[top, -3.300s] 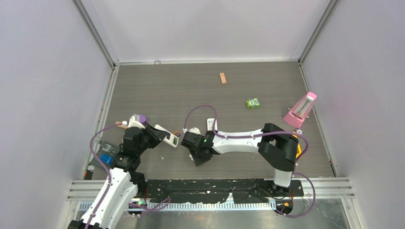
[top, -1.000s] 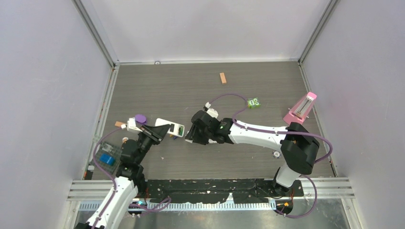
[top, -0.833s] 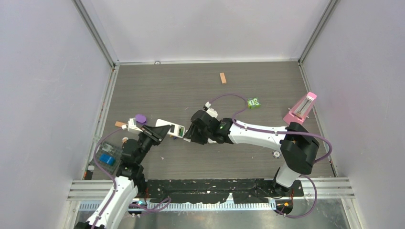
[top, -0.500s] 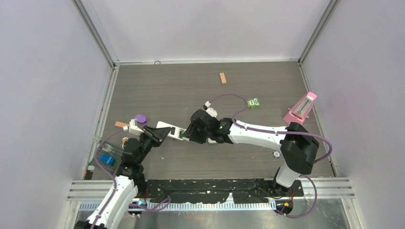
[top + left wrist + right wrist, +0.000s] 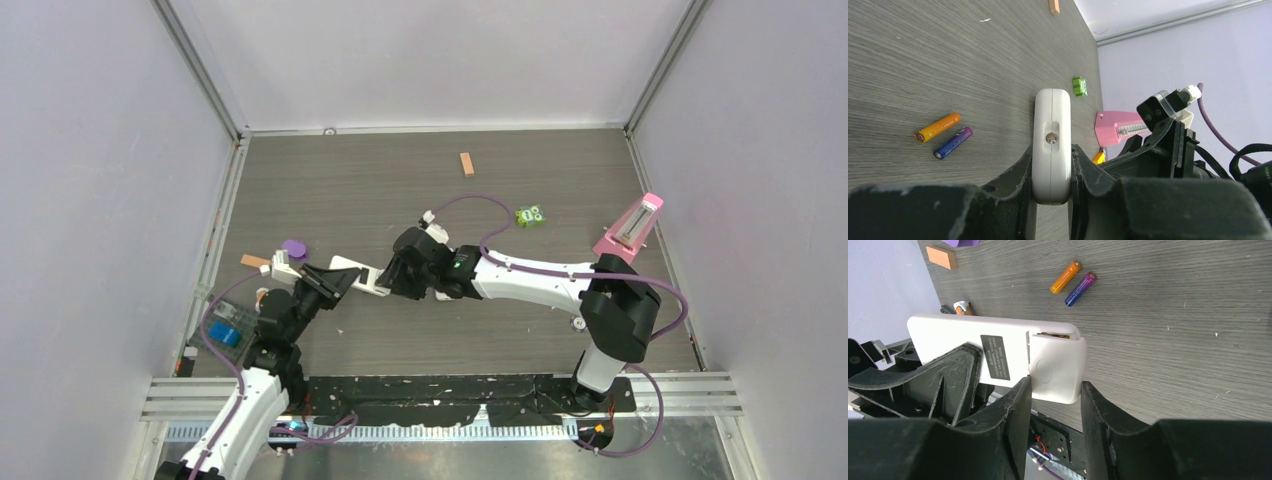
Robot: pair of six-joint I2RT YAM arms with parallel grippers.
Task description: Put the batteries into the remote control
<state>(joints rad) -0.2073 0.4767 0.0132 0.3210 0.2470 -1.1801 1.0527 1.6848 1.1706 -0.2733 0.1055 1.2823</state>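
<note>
My left gripper is shut on the long white remote control, holding it flat above the table. The remote's labelled back faces the right wrist camera. Its battery cover sits slightly slid out, with a metal contact showing at the seam. My right gripper is closed across that cover, one finger on each side. The batteries lie side by side on the table beyond, one orange and one purple. From above, the remote bridges the left gripper and the right gripper.
A tan wooden block lies at the back. A green toy and a pink metronome stand to the right. A purple disc and a small orange piece lie left of the remote.
The right gripper has lifted off the table and moved towards the back onto the remote's free end and now covers it. The left gripper has shifted slightly away from the near edge with the remote.
</note>
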